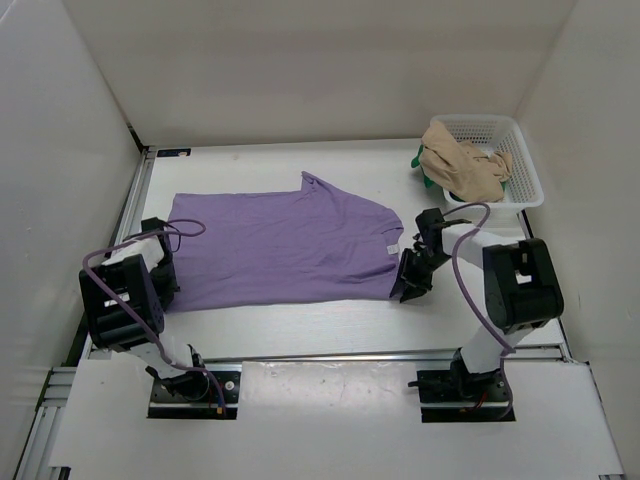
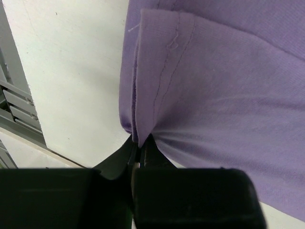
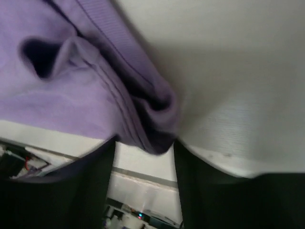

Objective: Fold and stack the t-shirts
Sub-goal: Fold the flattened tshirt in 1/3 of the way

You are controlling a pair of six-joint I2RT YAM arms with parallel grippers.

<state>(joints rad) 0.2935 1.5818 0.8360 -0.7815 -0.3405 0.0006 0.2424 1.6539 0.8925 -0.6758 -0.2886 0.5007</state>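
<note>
A lavender purple t-shirt [image 1: 290,245] lies spread flat across the middle of the table. My left gripper [image 1: 172,290] sits at its near left corner, shut on a pinch of the hem [image 2: 139,145]; the purple cloth [image 2: 214,95] fans out from the closed jaws. My right gripper [image 1: 408,290] is at the shirt's near right corner. Its fingers stand apart, with a bunched fold of purple hem [image 3: 152,124] resting at their tips [image 3: 144,143]. A tan t-shirt [image 1: 460,165] hangs over the basket's left rim, and a bit of green t-shirt [image 1: 422,165] shows beside it.
The white mesh basket [image 1: 525,160] stands at the back right corner. White walls close in the table at the back and both sides. A grey metal rail [image 2: 14,109] runs along the left edge of the table.
</note>
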